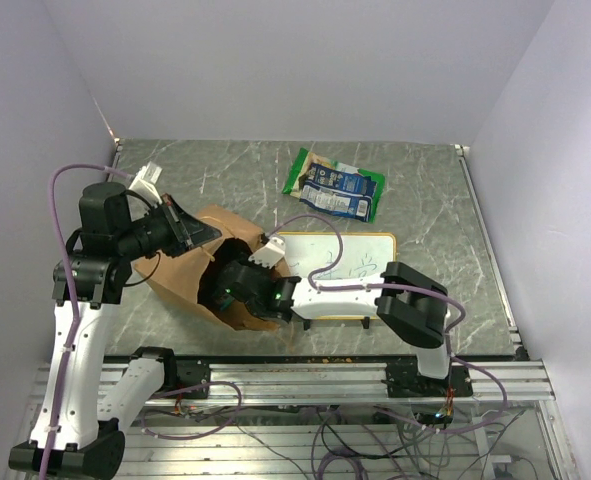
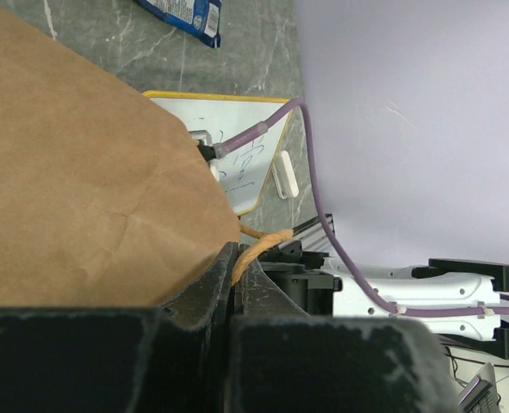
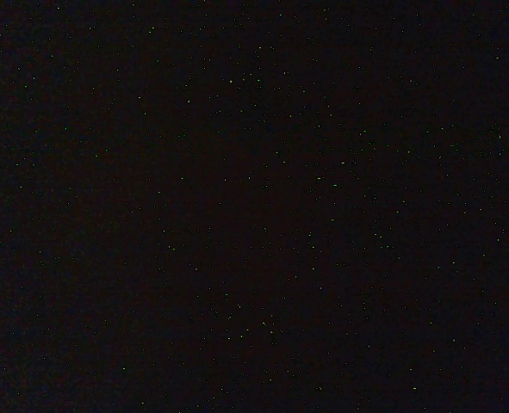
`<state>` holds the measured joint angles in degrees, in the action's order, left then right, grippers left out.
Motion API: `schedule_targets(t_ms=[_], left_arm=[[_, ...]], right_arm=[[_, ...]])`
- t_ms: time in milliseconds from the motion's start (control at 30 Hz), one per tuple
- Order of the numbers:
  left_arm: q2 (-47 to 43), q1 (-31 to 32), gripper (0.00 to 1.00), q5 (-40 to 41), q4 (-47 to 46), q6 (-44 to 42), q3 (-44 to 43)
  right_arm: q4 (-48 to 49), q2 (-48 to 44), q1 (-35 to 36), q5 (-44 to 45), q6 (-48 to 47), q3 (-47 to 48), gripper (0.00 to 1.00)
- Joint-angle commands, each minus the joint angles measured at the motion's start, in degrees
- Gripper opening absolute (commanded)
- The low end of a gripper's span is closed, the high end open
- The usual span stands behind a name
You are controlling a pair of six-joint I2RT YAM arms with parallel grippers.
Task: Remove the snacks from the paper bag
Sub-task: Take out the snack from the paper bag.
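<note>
Grey marbled worktop (image 1: 425,240), lavender walls (image 1: 275,70) — left claw (image 2: 232,258) pinched tight on paper bag (image 1: 185,280) handle, left side. Right claw (image 1: 223,290) buried inside bag — spread impossible to tell. At far edge, middle: snacks (image 1: 335,185).

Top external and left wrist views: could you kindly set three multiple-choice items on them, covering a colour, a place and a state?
1. What colour frames the rectangular whiteboard? A) red B) black C) yellow
2. Where do the glossy green and blue snack packets lie? A) on the board B) beyond its far edge C) under it
3. How is the left gripper? A) shut on the brown kraft paper bag B) wide open C) gripping a packet
C, a yellow rim shows; B, they lie past the board; A, it pinches the bag's handle.
</note>
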<state>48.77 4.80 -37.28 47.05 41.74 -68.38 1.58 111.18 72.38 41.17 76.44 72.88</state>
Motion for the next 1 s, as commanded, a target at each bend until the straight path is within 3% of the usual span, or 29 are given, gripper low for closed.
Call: schedule_targets(t_ms=[0,133,333,533,967], left_arm=[[-0.2,-0.6,0.07,-1.5,-0.2,-1.4,-1.4],[-0.6,-0.6,0.07,-1.4,-0.5,-0.8,-0.9],[-2.1,-0.6,0.07,0.5,1.6,-0.1,-0.2],[-5.0,-0.6,0.07,1.7,1.3,5.1,2.4],[-6.6,-0.6,0.07,6.2,13.8,1.6,-1.9]], right_arm=[[-1.1,4.0,0.4,1.3,-0.8,2.8,0.55],[-1.5,8.2,0.2,0.7,-0.7,6.0,0.53],[-0.2,8.6,-0.4,-0.2,-1.5,6.6,0.43],[3.2,7.4,-2.0,-3.6,-5.2,6.8,0.0],[1.8,-7.5,-3.0,-5.5,-13.6,-1.9,0.0]])
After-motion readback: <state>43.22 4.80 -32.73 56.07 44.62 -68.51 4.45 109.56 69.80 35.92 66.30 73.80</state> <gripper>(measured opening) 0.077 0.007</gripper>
